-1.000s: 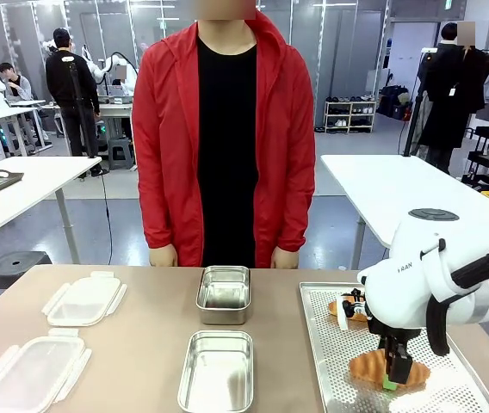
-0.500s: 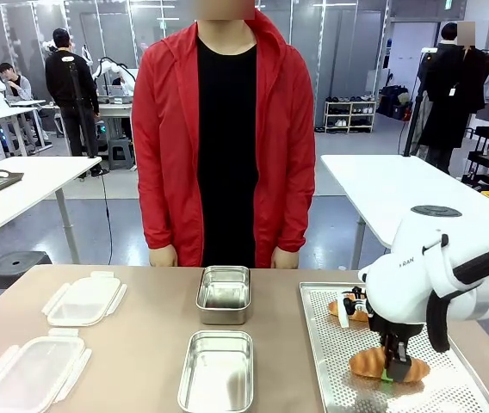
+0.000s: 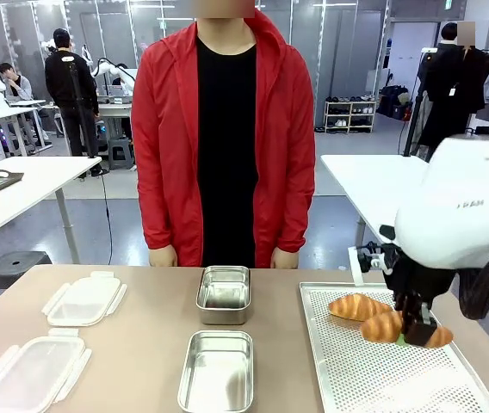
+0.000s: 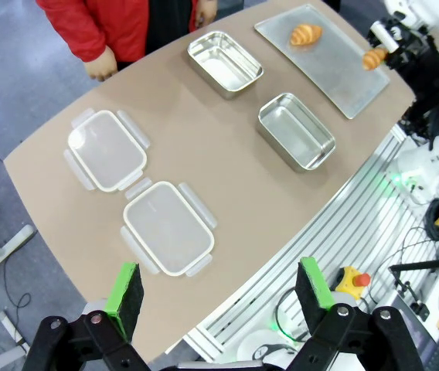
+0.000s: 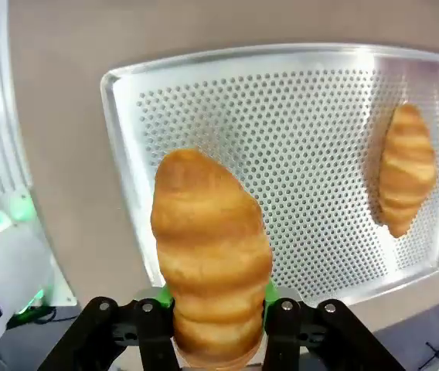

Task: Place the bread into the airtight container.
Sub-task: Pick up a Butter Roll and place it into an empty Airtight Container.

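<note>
Your right gripper (image 3: 415, 329) squeezes the golden croissant bread (image 3: 382, 327) in the air over the silver holey tray (image 3: 356, 374), lower right. The left wrist view, from high up, shows your left gripper (image 4: 219, 286) wide open, with the whole brown table (image 4: 204, 154) below.

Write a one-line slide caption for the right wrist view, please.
Right hand grips a croissant above the perforated tray, where a second croissant lies.
</note>
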`<control>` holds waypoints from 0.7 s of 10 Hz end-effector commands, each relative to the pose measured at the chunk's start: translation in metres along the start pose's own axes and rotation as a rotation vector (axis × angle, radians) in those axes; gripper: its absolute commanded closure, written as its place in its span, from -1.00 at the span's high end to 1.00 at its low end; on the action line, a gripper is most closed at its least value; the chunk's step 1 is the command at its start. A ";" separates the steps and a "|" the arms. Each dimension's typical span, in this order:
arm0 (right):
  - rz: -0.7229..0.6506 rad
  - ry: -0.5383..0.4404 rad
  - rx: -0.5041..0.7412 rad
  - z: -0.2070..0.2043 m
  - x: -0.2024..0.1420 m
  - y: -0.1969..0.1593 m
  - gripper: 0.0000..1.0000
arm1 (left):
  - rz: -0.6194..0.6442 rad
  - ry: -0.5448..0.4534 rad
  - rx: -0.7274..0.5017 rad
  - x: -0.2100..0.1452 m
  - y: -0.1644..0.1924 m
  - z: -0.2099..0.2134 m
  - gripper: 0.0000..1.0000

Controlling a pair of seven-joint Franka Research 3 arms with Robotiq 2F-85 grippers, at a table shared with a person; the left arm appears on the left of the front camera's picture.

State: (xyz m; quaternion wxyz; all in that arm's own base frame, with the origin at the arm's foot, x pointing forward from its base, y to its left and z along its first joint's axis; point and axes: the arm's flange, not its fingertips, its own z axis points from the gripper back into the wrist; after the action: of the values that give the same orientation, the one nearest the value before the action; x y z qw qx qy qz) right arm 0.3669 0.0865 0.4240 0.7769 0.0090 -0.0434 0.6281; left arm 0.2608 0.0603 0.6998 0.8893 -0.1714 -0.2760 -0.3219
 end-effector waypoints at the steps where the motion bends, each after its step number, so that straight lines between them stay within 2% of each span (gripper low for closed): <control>1: -0.041 0.029 -0.017 0.024 0.047 0.007 -0.27 | -0.012 -0.003 -0.007 0.002 0.000 0.001 1.00; 5: -0.008 -0.013 -0.024 0.045 0.168 0.031 -0.27 | -0.012 -0.003 -0.007 0.002 0.000 0.001 1.00; 7: -0.012 -0.012 -0.047 0.034 0.231 0.056 -0.27 | -0.012 -0.003 -0.007 0.002 0.000 0.001 1.00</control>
State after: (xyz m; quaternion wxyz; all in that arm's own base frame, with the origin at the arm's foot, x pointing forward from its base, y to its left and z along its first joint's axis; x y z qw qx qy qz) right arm 0.3528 0.2995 0.4782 0.7692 -0.0006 -0.0606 0.6362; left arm 0.2607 0.0599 0.6999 0.8894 -0.1708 -0.2759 -0.3220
